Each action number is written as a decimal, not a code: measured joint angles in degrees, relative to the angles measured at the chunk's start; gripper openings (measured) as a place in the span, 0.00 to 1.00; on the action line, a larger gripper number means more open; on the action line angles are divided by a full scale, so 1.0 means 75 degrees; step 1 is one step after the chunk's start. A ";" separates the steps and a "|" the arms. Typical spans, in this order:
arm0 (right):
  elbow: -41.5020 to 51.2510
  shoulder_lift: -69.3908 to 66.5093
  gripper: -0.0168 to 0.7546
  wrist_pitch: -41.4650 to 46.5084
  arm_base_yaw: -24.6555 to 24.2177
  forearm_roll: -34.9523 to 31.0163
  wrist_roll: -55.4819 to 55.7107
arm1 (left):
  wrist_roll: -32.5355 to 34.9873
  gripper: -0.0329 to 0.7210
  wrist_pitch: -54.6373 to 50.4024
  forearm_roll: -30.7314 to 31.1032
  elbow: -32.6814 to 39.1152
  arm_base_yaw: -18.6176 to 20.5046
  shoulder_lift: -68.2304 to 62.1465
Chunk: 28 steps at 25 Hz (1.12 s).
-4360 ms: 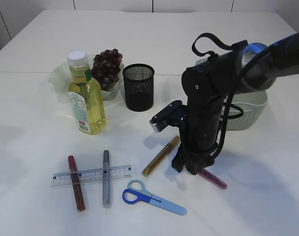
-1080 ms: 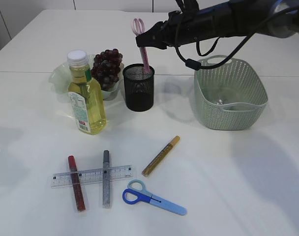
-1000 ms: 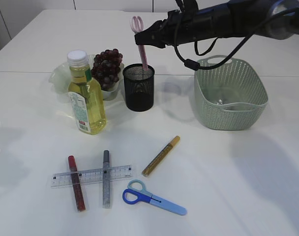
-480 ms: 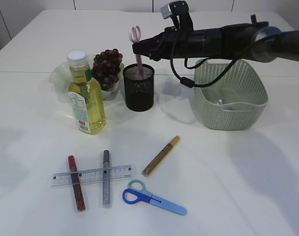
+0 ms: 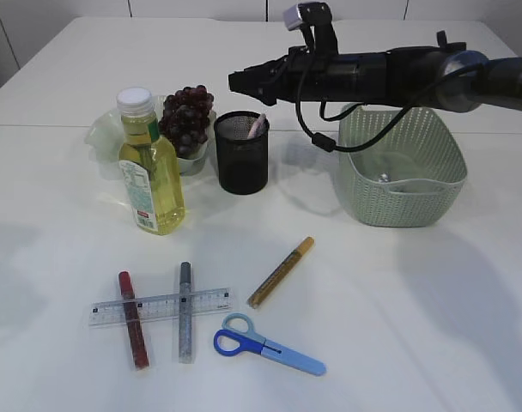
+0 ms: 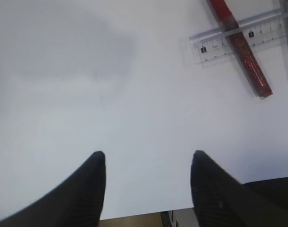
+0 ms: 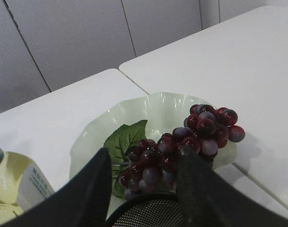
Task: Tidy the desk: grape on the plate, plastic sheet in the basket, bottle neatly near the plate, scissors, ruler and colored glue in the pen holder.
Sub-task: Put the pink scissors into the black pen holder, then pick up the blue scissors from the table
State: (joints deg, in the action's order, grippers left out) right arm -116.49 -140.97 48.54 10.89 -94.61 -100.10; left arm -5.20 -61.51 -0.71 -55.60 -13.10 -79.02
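The ruler (image 5: pixel 160 306) lies flat at the near left of the desk, with the red glue stick (image 5: pixel 133 319) and the grey glue stick (image 5: pixel 185 311) crossing it. In the left wrist view the left gripper (image 6: pixel 148 161) hangs well above bare table, fingers spread and holding nothing. Behind them stands the bottle (image 5: pixel 149 163) of yellow liquid, upright, just in front of the pale green plate (image 5: pixel 102 136), and the grape (image 5: pixel 185 116) bunch rests on that plate. Next to the right, the black mesh pen holder (image 5: pixel 241 152) has a pair of pink scissors leaning inside it. In front lie the blue scissors (image 5: pixel 268 345) and the gold glue stick (image 5: pixel 281 272). The right gripper (image 5: pixel 237 82) hovers above the holder, jaws parted and empty. Farthest right, the green basket (image 5: pixel 402 166) holds something pale, possibly the plastic sheet
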 joint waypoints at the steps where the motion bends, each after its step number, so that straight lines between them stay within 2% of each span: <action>1: 0.0000 0.0000 0.50 0.0000 0.0000 -0.0014 0.0128 | 0.0000 0.59 0.0000 0.0000 0.0000 0.0000 0.0000; 3: 0.0000 0.0102 0.50 -0.0095 0.0000 0.0235 0.0635 | 0.0000 0.59 -0.0007 0.0000 0.0000 0.0000 0.0000; 5: 0.0000 0.0386 0.50 -0.0371 0.0000 0.1010 0.1693 | 0.0000 0.59 -0.0018 0.0000 0.0000 0.0000 0.0000; 9: 0.0000 0.1308 0.50 -0.0416 0.0000 0.4263 0.4994 | 0.0000 0.59 -0.0026 0.0016 0.0000 0.0000 0.0000; 12: 0.0000 0.2079 0.50 0.0169 0.0000 0.6722 0.7418 | 0.0000 0.59 -0.0079 0.0016 0.0000 0.0000 0.0000; 14: 0.0000 0.2631 0.50 0.0624 0.0000 0.7954 0.8536 | 0.0000 0.59 -0.0097 -0.0054 0.0000 0.0000 0.0000; 17: 0.0000 0.3505 0.50 0.1312 0.0000 0.8971 0.9602 | 0.0000 0.59 -0.0097 -0.0159 0.0000 0.0000 0.0000; 23: -0.0060 0.4656 0.50 0.2823 0.0064 0.9944 1.1154 | 0.0000 0.59 0.0036 -0.0444 0.0000 0.0000 0.0005; 28: 0.0508 0.5126 0.50 0.3051 0.0630 1.0941 1.1937 | 0.0000 0.59 0.0161 -0.0526 0.0000 0.0000 0.0005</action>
State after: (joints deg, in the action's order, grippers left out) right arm -112.68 -102.52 71.42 15.62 -12.56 -10.57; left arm -5.20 -60.30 -4.66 -55.60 -13.10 -78.98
